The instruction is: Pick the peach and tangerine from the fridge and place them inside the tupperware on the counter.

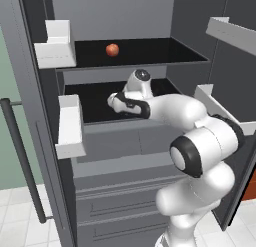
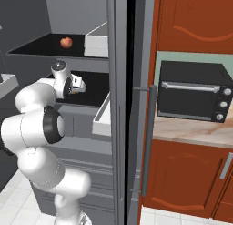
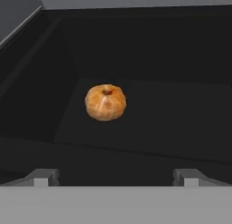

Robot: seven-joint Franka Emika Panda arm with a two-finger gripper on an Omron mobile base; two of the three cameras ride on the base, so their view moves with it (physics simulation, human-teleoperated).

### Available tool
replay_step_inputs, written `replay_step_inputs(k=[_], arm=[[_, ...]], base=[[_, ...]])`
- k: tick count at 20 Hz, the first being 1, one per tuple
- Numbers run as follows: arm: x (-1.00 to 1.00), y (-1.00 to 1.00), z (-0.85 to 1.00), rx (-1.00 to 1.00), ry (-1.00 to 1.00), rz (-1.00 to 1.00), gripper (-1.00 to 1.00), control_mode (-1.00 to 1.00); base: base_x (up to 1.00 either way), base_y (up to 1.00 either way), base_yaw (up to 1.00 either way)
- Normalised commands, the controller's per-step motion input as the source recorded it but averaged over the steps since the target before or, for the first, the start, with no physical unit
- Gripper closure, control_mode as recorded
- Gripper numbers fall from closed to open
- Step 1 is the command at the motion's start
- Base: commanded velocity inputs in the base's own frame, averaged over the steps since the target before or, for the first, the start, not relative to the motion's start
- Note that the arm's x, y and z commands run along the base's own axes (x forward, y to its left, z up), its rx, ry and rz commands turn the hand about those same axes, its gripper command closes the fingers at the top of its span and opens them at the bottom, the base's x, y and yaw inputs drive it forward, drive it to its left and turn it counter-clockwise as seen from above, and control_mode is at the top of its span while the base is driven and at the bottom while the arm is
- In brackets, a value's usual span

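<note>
Orange-red, the peach [image 1: 112, 50] sits on the upper fridge [image 1: 195, 21] shelf in the left base view, while the gripper [image 1: 113, 100] reaches into the shelf below. From the right base view the hand [image 2: 78, 84] is level with that lower shelf. In the hand view the tangerine [image 3: 105, 102] lies ahead between spread fingertips [image 3: 41, 177], not touched; I judge this is the approach, and next it must advance and close.

place: kitchen | cues: open fridge [image 1: 125, 136] around pincer [image 3: 113, 175]; toaster oven [image 2: 193, 91] on tabletop [image 2: 191, 130] right of it; red-brown cabinets [image 2: 182, 178]; white tiled floor [image 1: 20, 226]
</note>
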Motion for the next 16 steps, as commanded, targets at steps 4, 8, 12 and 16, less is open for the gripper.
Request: replay_step_inputs(k=[4,8,12,16], arm=[[0.55,0.05,-0.18,0.00,0.00,0.00,-1.00,-1.00],[0.43,0.19,-0.20,0.00,0.00,0.00,-1.00,-1.00],[0.39,0.26,-0.20,-0.01,0.00,0.00,-1.00,-1.00],[0.37,0.21,-0.19,-0.01,0.00,0.00,-1.00,-1.00]], base=[[0.00,0.00,0.00],[0.00,0.00,0.00],[0.00,0.00,0.00],[0.00,0.00,0.00]])
